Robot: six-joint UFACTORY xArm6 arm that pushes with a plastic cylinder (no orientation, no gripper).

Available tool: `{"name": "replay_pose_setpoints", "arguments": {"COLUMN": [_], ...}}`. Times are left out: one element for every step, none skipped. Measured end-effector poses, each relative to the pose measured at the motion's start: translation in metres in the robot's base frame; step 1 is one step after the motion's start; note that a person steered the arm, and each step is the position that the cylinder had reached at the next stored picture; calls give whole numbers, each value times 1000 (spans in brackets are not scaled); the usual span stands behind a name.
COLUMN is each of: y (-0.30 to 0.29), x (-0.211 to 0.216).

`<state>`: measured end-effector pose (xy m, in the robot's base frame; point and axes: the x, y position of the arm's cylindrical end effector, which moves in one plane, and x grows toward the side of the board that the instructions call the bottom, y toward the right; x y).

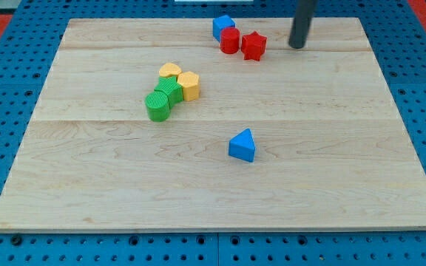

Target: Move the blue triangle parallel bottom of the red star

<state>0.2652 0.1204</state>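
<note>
Pale wooden desk [87, 185] on a blue pegboard surround [6, 89], seen from the one camera view; dark straight rod serving as the tool, its tip [296, 47] resting on the desk near the view's top, just to the right of the red star-shaped block [254, 46] and apart from it; no jaws to read as wide or narrow, nothing held or pressed by the tip.

Small blue triangular block [242, 145] lying alone toward the lower middle of the desk, well apart from the tip and well below the red star, slightly to the left of the star's column; red cylindrical block [230, 41] just beside the star on its left, touching a blue cube-like block [222, 26] behind it; cluster of two yellow blocks [180, 80] and two green ridged blocks [162, 100], exact shapes unclear, packed together at centre left, no part in the task.

Progress, as judged: blue triangle already on the bottom side of the red star but far off and a little to the left; remaining work probably a reposition of the tip round to the triangle, then a push up and slightly right toward a spot directly beneath the star; task not yet done.
</note>
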Motion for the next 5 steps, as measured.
{"name": "replay_pose_setpoints", "arguments": {"y": [-86, -37, 29, 17, -18], "x": [9, 26, 137, 257, 298]}}
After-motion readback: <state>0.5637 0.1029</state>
